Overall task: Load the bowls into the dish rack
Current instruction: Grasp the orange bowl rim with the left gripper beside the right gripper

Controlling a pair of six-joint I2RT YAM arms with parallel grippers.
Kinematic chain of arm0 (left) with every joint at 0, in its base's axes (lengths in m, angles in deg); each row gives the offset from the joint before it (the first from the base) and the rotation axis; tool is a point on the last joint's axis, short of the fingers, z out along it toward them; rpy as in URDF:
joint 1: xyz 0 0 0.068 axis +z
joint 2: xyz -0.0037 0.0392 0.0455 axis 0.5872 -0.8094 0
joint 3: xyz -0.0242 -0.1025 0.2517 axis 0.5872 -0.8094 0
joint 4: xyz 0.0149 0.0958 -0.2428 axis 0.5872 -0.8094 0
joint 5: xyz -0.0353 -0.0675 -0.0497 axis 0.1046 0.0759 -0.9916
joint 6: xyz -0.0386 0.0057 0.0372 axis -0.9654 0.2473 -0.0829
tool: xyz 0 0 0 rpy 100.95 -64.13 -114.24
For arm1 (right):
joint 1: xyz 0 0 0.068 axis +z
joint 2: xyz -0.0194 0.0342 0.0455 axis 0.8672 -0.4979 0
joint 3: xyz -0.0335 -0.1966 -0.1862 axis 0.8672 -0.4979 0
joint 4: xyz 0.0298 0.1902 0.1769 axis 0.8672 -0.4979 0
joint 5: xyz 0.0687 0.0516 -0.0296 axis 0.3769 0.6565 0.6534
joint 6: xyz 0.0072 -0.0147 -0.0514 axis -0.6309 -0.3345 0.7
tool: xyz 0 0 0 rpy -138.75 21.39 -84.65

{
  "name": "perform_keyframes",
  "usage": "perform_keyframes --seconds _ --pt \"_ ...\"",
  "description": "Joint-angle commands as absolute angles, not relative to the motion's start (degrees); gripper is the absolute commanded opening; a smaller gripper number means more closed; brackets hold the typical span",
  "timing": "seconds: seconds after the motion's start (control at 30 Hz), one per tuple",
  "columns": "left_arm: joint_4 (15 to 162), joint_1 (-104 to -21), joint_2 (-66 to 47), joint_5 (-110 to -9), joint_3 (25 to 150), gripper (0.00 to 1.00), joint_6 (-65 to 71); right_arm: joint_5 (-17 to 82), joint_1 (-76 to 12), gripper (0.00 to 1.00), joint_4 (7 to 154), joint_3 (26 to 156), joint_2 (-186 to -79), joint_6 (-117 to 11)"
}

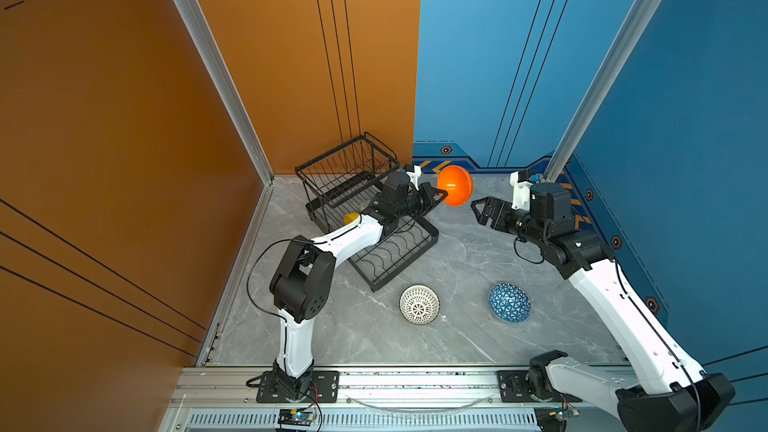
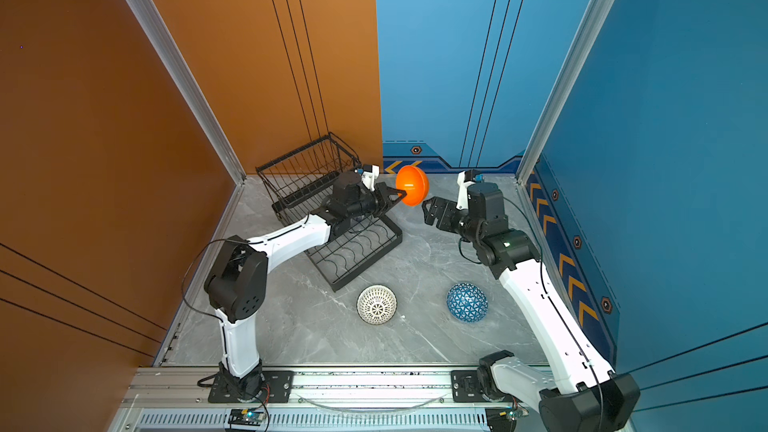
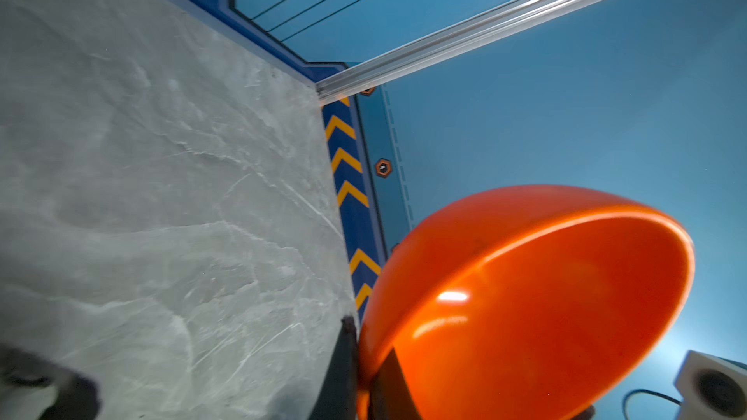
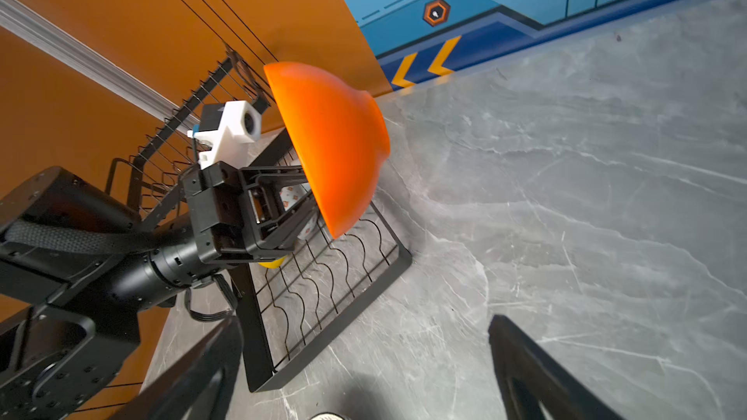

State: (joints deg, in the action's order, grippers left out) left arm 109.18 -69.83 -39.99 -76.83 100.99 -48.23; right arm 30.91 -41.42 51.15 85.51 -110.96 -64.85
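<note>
Left pincer clamped shut on the rim of the plain orange bowl; the left wrist view shows one finger outside the wall and the other inside. Bowl held on edge, clear of the grey marble counter, its hollow turned toward the left arm and its foot pointing away, as the right wrist view shows. In both top views it hangs just past the far corner of the dish rack, close to the back wall. Right pincer has its jaws spread wide with nothing between them; it points at the orange bowl from the right, near it but apart. Rack is black wire: long flat tray with curved dividers running diagonally, raised basket at the far end by the orange wall. Yellow bowl sits in the tray, mostly hidden under the left arm; a pale patterned bowl shows behind the left fingers, pattern too hidden to name. White lattice-patterned bowl rests on the counter just off the tray's near corner. Blue triangle-patterned bowl lies to its right, well apart from the rack.
</note>
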Motion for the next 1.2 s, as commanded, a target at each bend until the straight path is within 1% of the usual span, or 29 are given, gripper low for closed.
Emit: perform_keyframes --seconds 0.0,0.1,0.17,0.23,0.37,0.57,0.77,0.83,1.07,1.17 --pt "126.6 -70.4 -41.9 -80.9 101.7 0.00 -59.8 22.5 -38.1 0.92 51.6 89.5 -113.6 -63.8" --pt "128.7 -71.1 -41.5 -80.3 101.4 0.00 -61.1 15.1 -34.9 0.86 51.6 92.9 -116.6 -62.7" --pt "131.6 -71.4 -41.4 -79.3 100.4 0.00 -63.7 8.5 -32.6 0.82 51.9 94.3 -117.9 -61.8" --pt "135.1 -71.5 -42.0 -78.2 99.7 0.00 -66.5 4.9 -31.0 0.77 55.1 93.3 -117.9 -61.2" --pt "138.8 -72.0 -42.7 -76.4 98.7 0.00 -69.8 -0.2 -29.1 0.65 59.8 91.4 -118.0 -61.6" --pt "138.7 -72.8 -41.9 -74.9 97.4 0.00 -69.8 -3.4 -28.5 0.47 67.3 88.3 -116.9 -60.7" --pt "138.8 -73.9 -41.2 -73.5 96.3 0.00 -69.7 -4.9 -28.0 0.44 69.5 88.1 -118.1 -60.0" --pt "138.7 -74.2 -40.9 -73.0 95.8 0.00 -69.6 -6.3 -27.7 0.40 70.6 87.5 -118.1 -59.6" --pt "138.7 -75.0 -40.2 -71.6 95.1 0.00 -69.5 -11.3 -26.7 0.15 73.0 87.2 -119.0 -58.3" --pt "138.3 -75.0 -39.9 -71.3 95.0 0.00 -69.2 -13.1 -26.5 0.01 72.8 87.4 -119.3 -57.9"
